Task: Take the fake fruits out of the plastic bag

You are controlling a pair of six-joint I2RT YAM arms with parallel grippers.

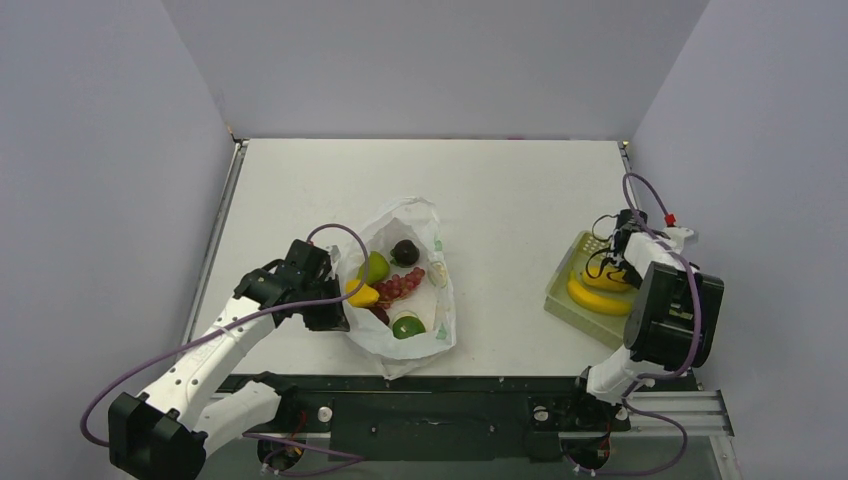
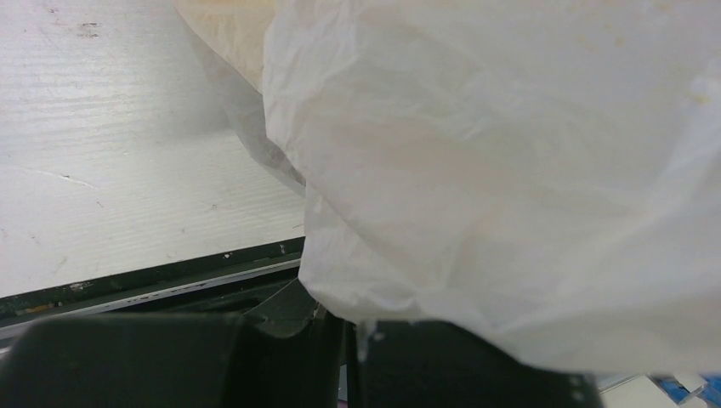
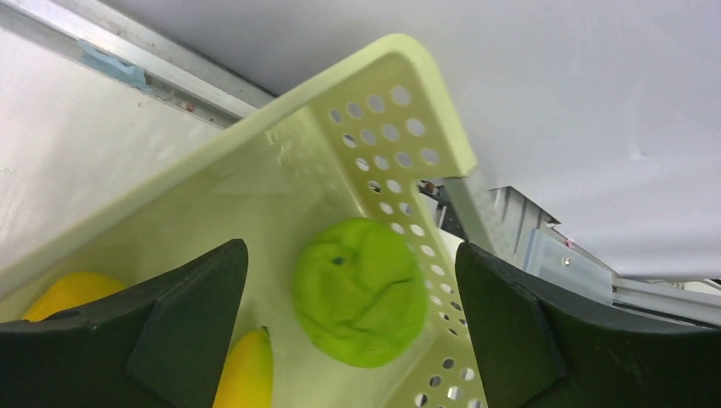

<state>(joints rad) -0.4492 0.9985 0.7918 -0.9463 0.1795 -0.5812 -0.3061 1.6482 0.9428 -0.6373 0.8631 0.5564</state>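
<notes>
The plastic bag [image 1: 420, 215] lies open at the table's middle near the front. In it I see a green pear [image 1: 375, 267], a dark purple round fruit [image 1: 405, 251], a red grape bunch [image 1: 398, 285], a yellow lumpy piece [image 1: 362, 294] and a green lime [image 1: 407, 325]. My left gripper [image 1: 340, 300] is shut on the bag's left edge; in the left wrist view [image 2: 357, 340] the crinkly bag [image 2: 510, 170] fills the right part of the frame. My right gripper [image 1: 612, 262] is open over the basket, with a green round fruit [image 3: 361, 291] free between its fingers [image 3: 195, 306].
The pale yellow-green perforated basket [image 1: 556, 290] stands at the right edge and holds a yellow banana [image 1: 600, 298]. In the right wrist view its rim [image 3: 400, 64] shows, with the banana tip [image 3: 246, 374] and another yellow fruit [image 3: 72, 293]. Walls enclose the table.
</notes>
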